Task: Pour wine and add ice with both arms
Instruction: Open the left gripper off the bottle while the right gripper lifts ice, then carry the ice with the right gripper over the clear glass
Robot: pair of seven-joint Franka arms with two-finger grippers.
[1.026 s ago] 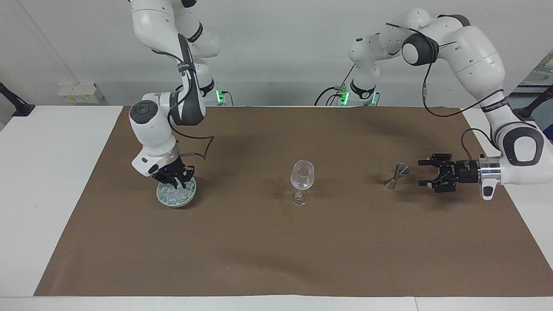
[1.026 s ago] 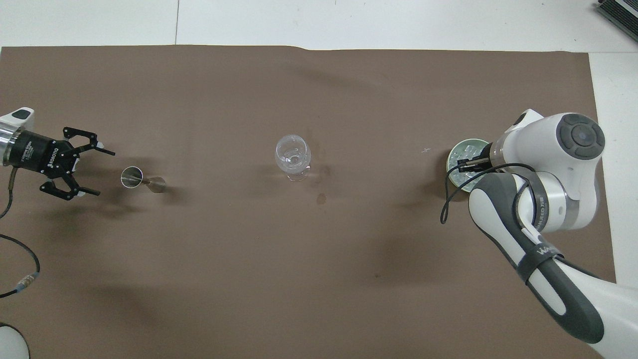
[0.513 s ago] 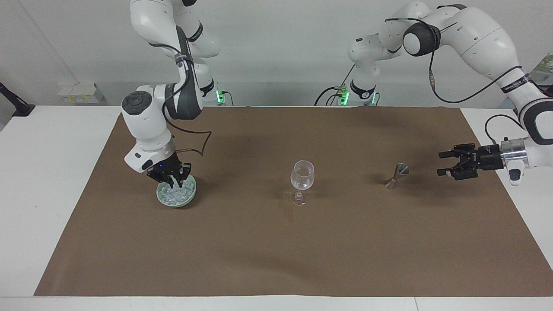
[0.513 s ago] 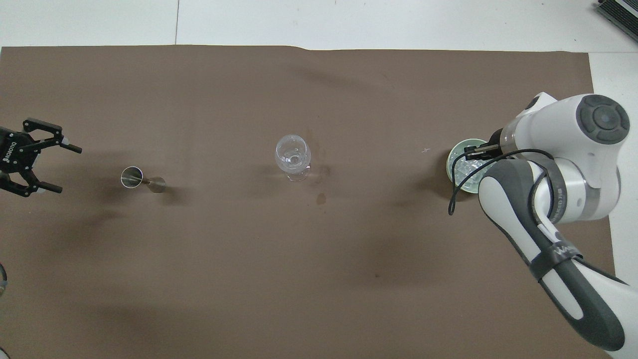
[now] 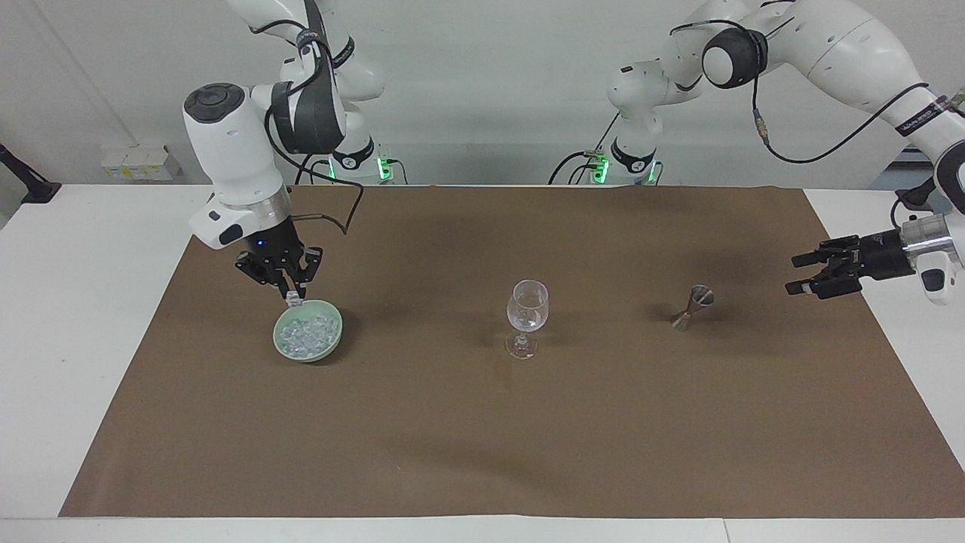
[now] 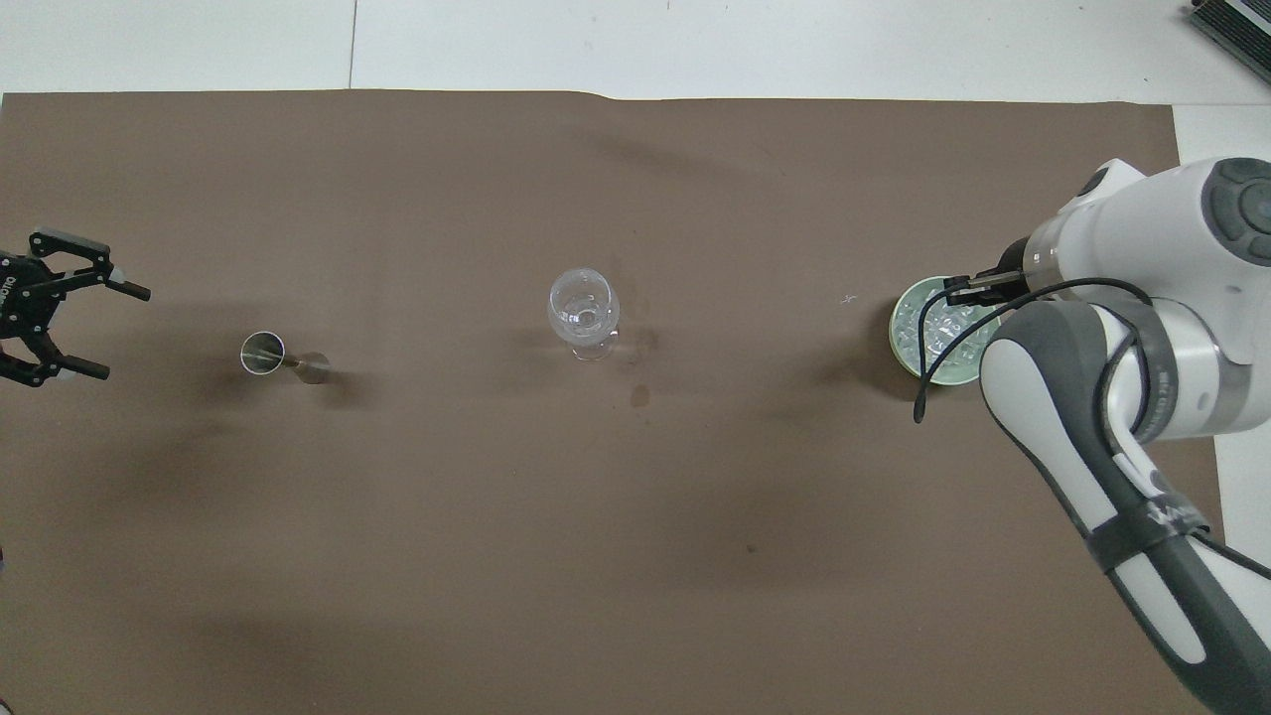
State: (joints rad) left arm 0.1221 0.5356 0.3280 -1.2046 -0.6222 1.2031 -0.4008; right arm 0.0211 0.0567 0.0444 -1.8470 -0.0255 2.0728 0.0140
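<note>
Arms at a brown mat (image 5: pixel 482 422) bearing a stemmed glass (image 5: pixel 527 317), a green bowl (image 5: pixel 332 343) and a metal jigger (image 5: pixel 692 307).
The right gripper (image 5: pixel 292 300), raised just over the bowl's heaped ice (image 5: pixel 305 334), pinches one ice cube (image 5: pixel 293 303); carrying it over to the glass seems next. The left gripper (image 5: pixel 798 273) rises, fingers apart, over the mat's edge near the jigger.

Pale green bowl (image 5: pixel 307 337), clear-whitish ice (image 5: pixel 305 332), plain brown mat (image 5: pixel 482 422).
</note>
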